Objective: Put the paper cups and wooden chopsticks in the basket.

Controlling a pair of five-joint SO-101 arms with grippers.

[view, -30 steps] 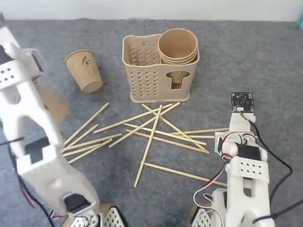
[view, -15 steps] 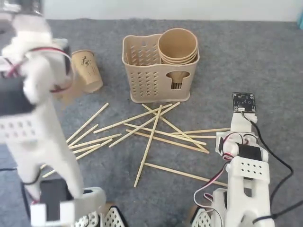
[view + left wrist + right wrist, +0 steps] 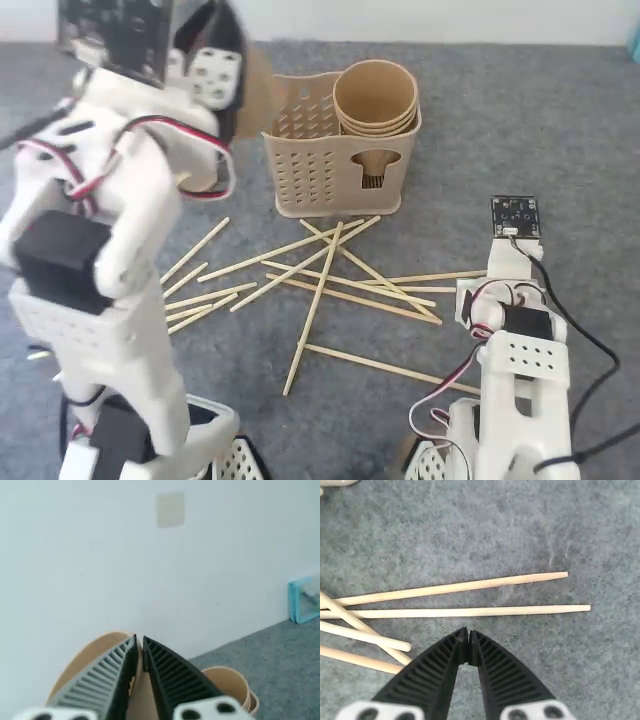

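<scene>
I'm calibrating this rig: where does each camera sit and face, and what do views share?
High view: fixed overhead, looking down on the beige perforated plastic basket, wooden chopsticks, both white arms.
Left wrist view: raised on the left arm, facing the pale wall; the black left end effector is shut on a tan paper cup.
Right wrist view: low over grey carpet, facing down at chopsticks; the black right end effector shut, empty.
Shared: stacked paper cups, high and left wrist; chopsticks, high and right wrist.
</scene>
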